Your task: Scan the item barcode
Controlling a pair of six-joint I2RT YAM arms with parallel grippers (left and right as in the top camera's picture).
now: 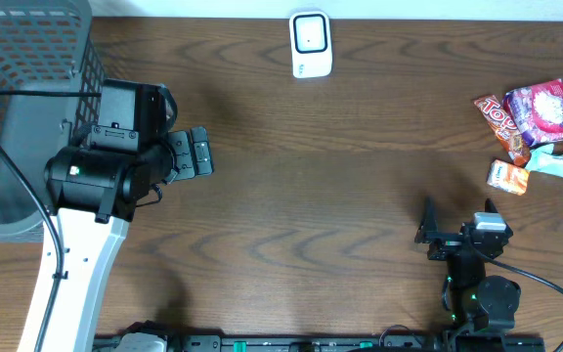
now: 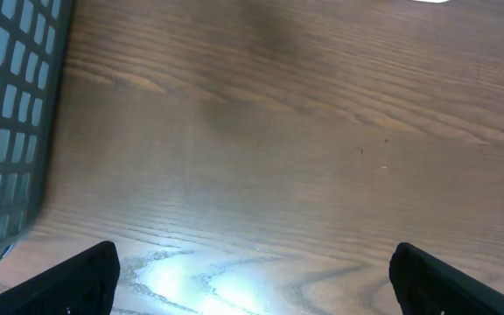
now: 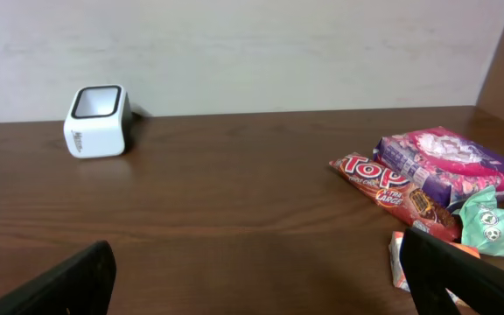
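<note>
White scanner (image 1: pixel 311 44), snack packets (image 1: pixel 543 112), grey basket (image 1: pixel 27 49)

Soft even light, with glare on the table (image 2: pixel 182 276).

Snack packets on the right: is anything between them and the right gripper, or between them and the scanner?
Nothing visible. Bare table lies between the right gripper, its jaws open, and the snack packets, and also between the packets and the white scanner at the far edge.
</note>
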